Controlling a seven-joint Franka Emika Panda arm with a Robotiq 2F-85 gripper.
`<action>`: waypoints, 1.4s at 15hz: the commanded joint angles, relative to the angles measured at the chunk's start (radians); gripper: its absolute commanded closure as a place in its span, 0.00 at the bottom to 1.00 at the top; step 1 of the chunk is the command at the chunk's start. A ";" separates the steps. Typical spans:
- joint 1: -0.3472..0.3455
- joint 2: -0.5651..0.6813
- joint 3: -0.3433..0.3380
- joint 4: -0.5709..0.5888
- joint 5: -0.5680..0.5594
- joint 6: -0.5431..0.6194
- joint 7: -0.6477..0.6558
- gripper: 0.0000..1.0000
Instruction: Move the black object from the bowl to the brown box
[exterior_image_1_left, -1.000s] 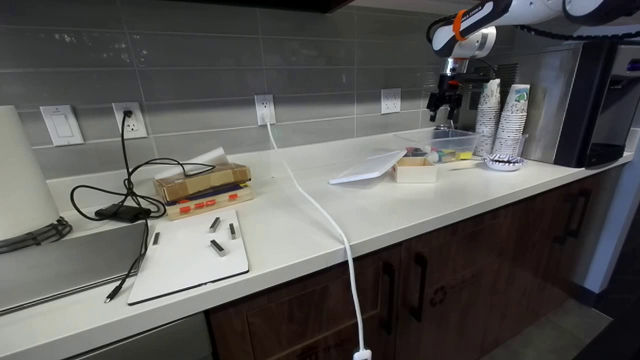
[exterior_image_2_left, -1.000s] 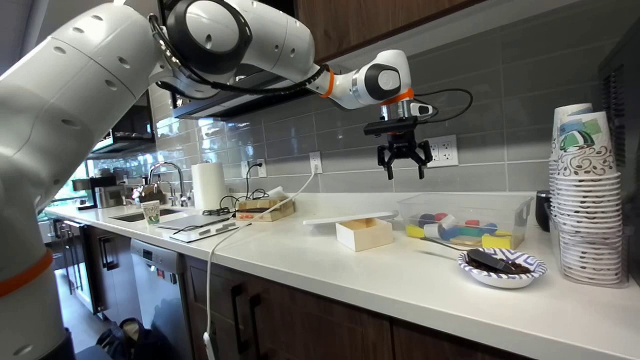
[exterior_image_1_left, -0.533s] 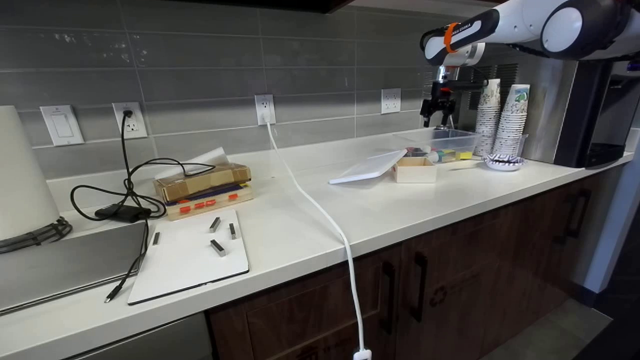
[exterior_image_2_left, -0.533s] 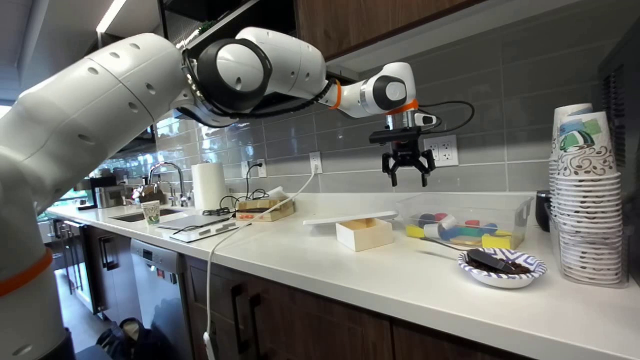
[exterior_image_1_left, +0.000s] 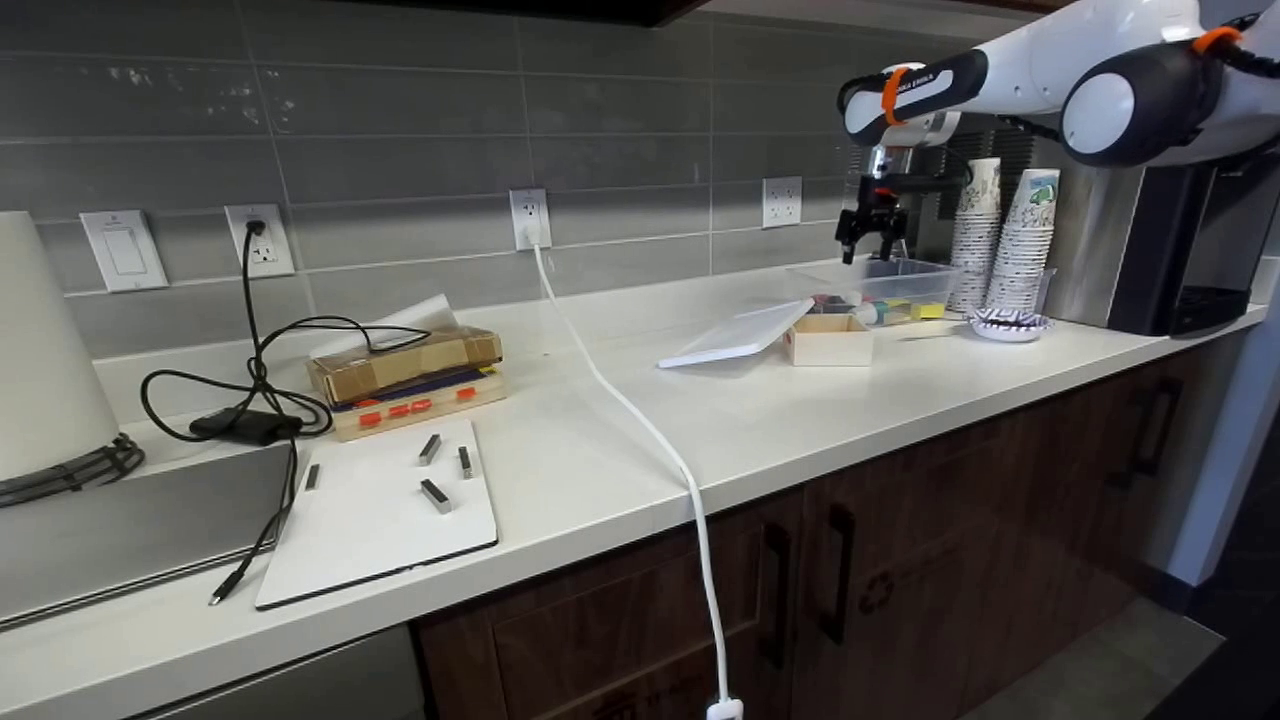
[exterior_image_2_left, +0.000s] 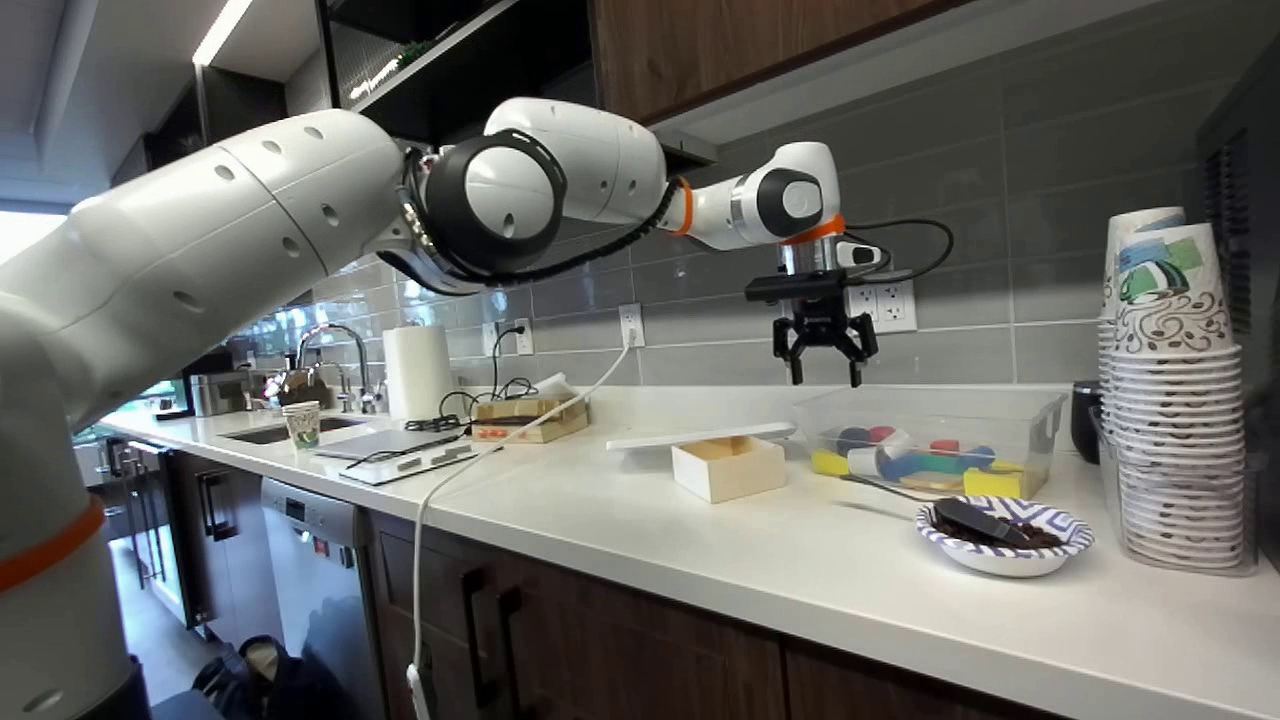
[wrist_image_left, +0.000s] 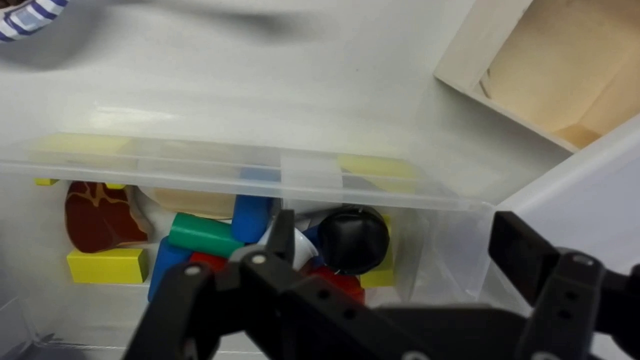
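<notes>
Wrist view: the black object (wrist_image_left: 354, 242), a rounded lump, lies inside the clear bin (wrist_image_left: 165, 173) among coloured toy pieces (wrist_image_left: 206, 235). Its outline is close to a circle from above, so I cannot tell a long axis or a direction in which it points. It sits toward the bin's end nearest the brown box (wrist_image_left: 482, 40), partly covering a yellow block (wrist_image_left: 377, 278) and a red piece (wrist_image_left: 346, 284) in that view. The gripper (exterior_image_2_left: 826, 374) hangs apart from it, above the bin and aimed downward, jaws spread wide; seen from the wrist, the black object shows between them, closer to one side. In both exterior views the brown box stands upright on the tabletop (exterior_image_2_left: 600, 500), hollow side up; from the wrist it is askew to the bin's rim. In an exterior view, a patterned bowl (exterior_image_2_left: 1003, 566) near the bin's other end holds brown bits (exterior_image_2_left: 1045, 537) and a black-headed utensil (exterior_image_2_left: 975, 520), whose long axis slants, handle reaching over the rim toward the brown box.
</notes>
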 joint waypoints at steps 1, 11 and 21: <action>-0.018 0.088 0.019 0.153 -0.010 -0.019 0.050 0.00; -0.040 0.168 0.017 0.238 -0.021 -0.018 0.114 0.00; -0.040 0.179 -0.012 0.208 -0.028 0.044 0.109 0.00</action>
